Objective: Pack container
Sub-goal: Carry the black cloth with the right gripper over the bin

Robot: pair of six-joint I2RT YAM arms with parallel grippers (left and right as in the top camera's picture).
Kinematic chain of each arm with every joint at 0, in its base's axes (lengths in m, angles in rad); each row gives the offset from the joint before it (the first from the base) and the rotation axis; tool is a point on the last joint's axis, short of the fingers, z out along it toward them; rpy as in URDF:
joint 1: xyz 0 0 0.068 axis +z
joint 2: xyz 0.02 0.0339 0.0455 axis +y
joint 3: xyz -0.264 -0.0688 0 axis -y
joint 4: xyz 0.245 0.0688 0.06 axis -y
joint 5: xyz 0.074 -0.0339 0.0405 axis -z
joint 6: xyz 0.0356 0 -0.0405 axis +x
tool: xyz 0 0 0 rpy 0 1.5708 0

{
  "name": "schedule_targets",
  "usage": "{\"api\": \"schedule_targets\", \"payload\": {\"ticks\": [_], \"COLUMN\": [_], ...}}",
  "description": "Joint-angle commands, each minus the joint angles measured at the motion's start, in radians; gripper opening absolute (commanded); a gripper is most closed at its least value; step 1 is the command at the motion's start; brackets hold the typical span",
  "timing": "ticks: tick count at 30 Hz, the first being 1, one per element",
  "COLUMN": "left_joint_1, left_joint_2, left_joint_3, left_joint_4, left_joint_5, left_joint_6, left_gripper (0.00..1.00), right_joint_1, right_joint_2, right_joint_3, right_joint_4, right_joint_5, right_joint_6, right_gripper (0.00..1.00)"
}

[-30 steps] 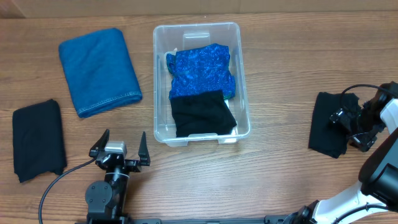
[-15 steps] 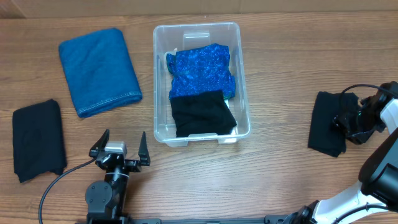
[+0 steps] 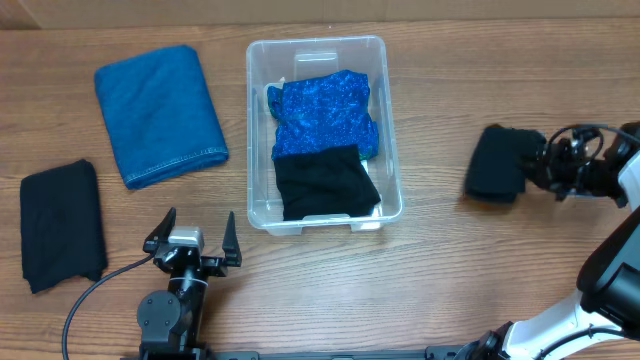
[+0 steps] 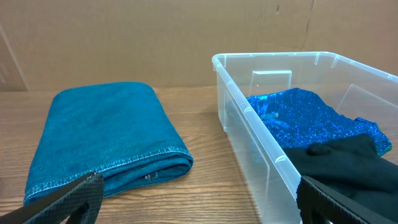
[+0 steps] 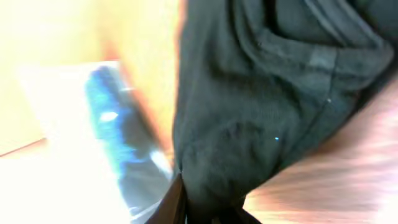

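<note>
Overhead, your clear rectangular plastic container [image 3: 258, 150] sits mid-worktop [image 3: 450, 290] toward the far edge, with a sparkly blue cloth [image 3: 327, 115] and a folded black cloth [image 3: 325, 183] inside. Your right gripper [image 3: 538, 168], near the right edge, has its jaws pinching a bunched black garment [image 3: 497, 163], well apart from the container. Your left gripper [image 3: 193, 238] sits at the near edge, jaws spread.

Left wrist view: a folded blue denim garment lies beside the container's left wall, not touching.

Right wrist view is blurry, black fabric clamped in the jaws.
</note>
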Motion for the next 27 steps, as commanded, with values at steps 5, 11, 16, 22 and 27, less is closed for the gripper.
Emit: {"api": "schedule_targets", "payload": {"ticks": [5, 11, 16, 22, 27], "left_joint_1": [-0.002, -0.002, -0.002, -0.002, -0.002], "left_joint_2": [-0.009, -0.009, -0.009, -0.009, -0.009], "left_joint_3": [-0.004, -0.004, -0.004, -0.004, -0.004], "left_joint_4": [0.0, 0.0, 0.0, 0.0, 0.0], "left_joint_5": [0.0, 0.0, 0.0, 0.0, 0.0], "left_joint_6": [0.019, 0.019, 0.019, 0.019, 0.019], "left_gripper": [1.0, 1.0, 1.0, 1.0, 1.0], "right_joint_1": [0.006, 0.183, 0.476, 0.837, 1.067], "right_joint_2": [-0.005, -0.106, -0.145, -0.145, -0.143], "right_joint_3": [0.174, 0.378, 0.453, 0.452, 0.451], "right_joint_4": [-0.023, -0.086, -0.091, -0.192, -0.201], "right_joint_5": [-0.649, -0.674, -0.394, 0.048, 0.329], "right_joint_6": [-0.003, 0.0, 0.061, 0.082, 0.216], "right_gripper": [0.04, 0.04, 0.04, 0.04, 0.04]}}
